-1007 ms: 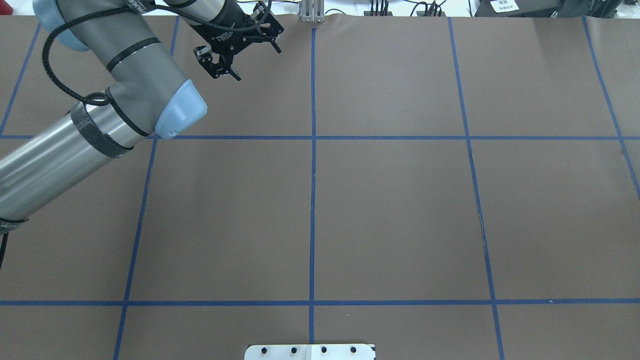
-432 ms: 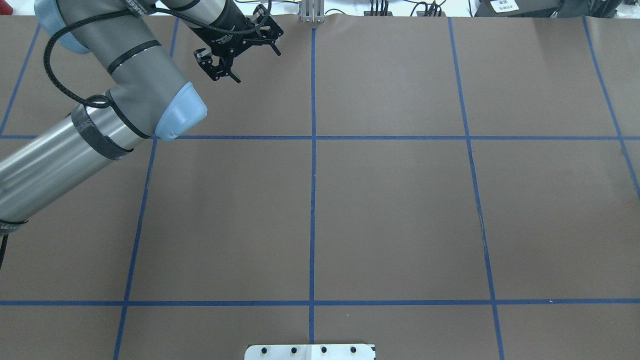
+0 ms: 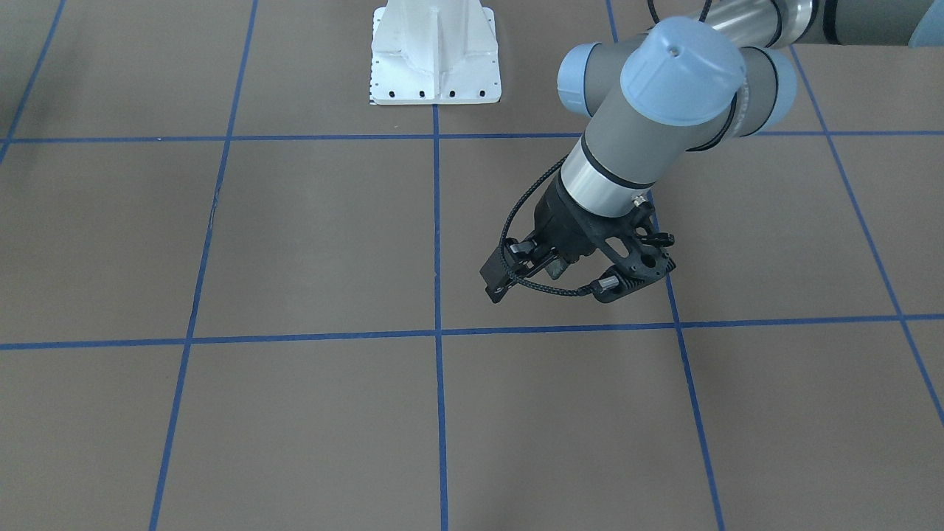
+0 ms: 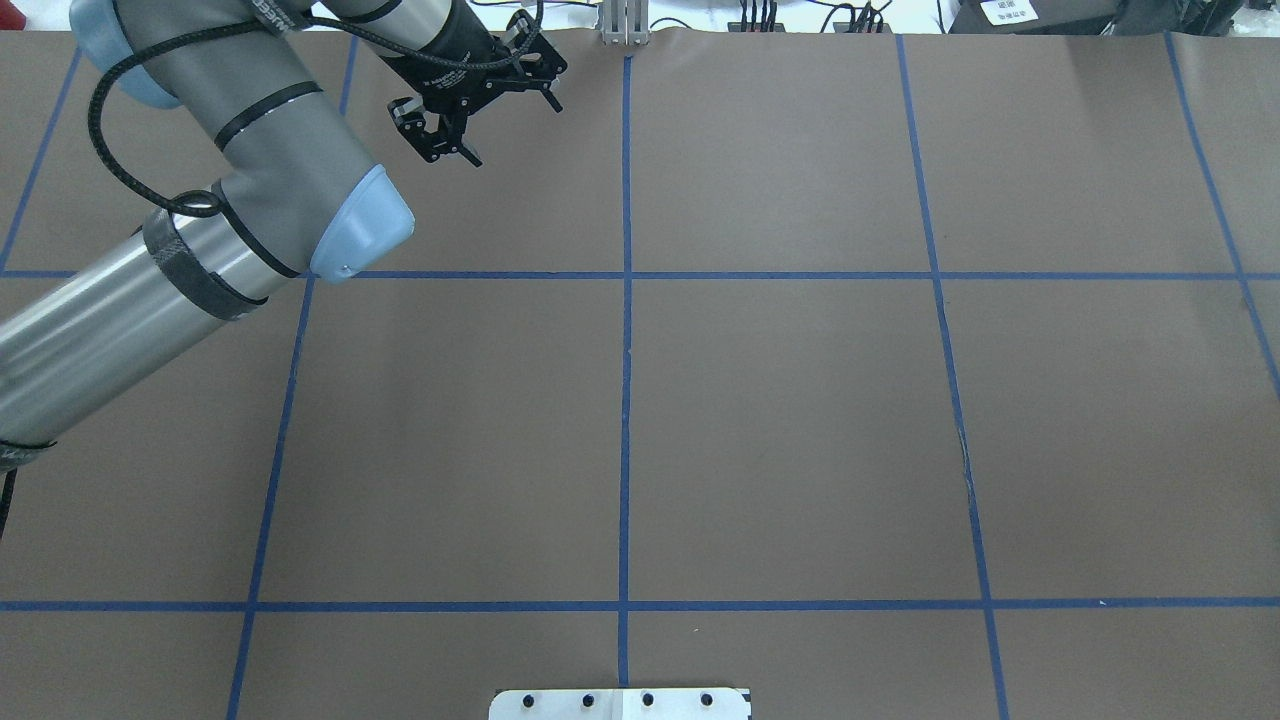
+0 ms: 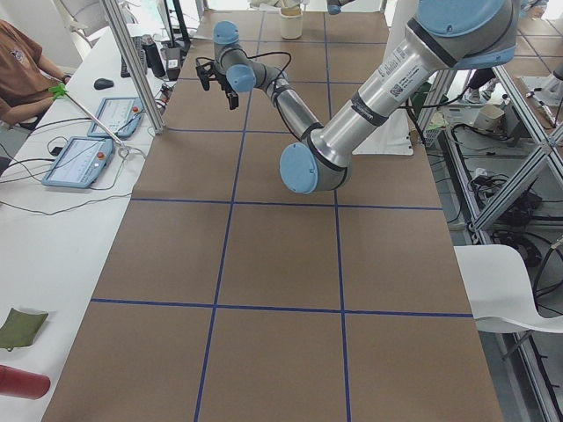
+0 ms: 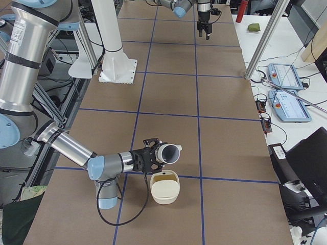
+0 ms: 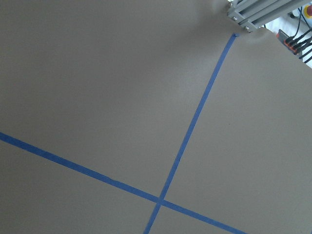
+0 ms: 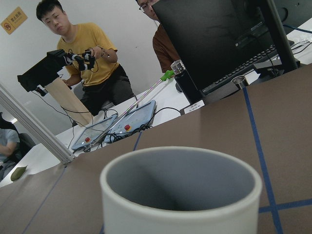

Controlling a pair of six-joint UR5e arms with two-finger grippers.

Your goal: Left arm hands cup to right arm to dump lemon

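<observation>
My right gripper (image 6: 151, 158) holds the off-white cup (image 6: 168, 152) above the table at the end on my right. It is shut on the cup. The right wrist view shows the cup's rim and grey inside (image 8: 180, 187) close up, with no lemon to be seen in it. The fingers are hidden there. My left gripper (image 4: 512, 130) is open and empty over the far left square, near the table's back edge. It also shows in the front-facing view (image 3: 553, 289), with its jaws wide apart.
A cream container (image 6: 164, 188) with a yellowish inside stands on the table just below the cup. The white mount plate (image 3: 435, 51) sits at the robot's base. A metal post (image 4: 623, 25) stands at the far edge. People sit beyond the table (image 8: 83, 53).
The left wrist has stayed still near the back edge. Its gripper stays open.
</observation>
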